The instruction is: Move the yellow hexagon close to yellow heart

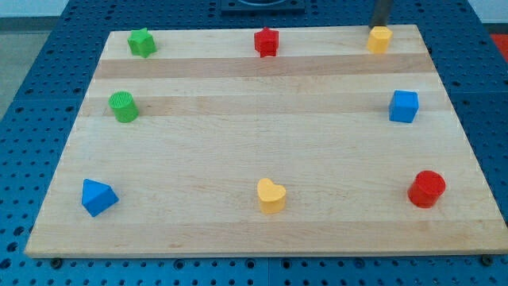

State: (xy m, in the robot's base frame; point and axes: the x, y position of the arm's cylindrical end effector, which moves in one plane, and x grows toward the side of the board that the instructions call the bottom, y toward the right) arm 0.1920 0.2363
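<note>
Standing at the view's top right, my tip comes down just behind the small yellow hexagon block, at or very near its far edge; contact cannot be confirmed. The rod carries no fingers or jaws, so there is nothing to open, close or grip

The yellow hexagon block sits on the pale wooden board, close to its top edge and toward the right corner. The yellow heart-shaped block lies near the bottom edge, about midway across, well apart from the hexagon

Other blocks on the board:
- green star-like block, top left corner
- red star-like block, top edge, centre
- green cylinder, left side, below the green star-like block
- blue cube, right side, below the yellow hexagon block
- blue triangular block, bottom left
- red cylinder, bottom right

All blocks stand apart from one another, none touching. The board rests on a blue perforated table surface, visible around all its edges
</note>
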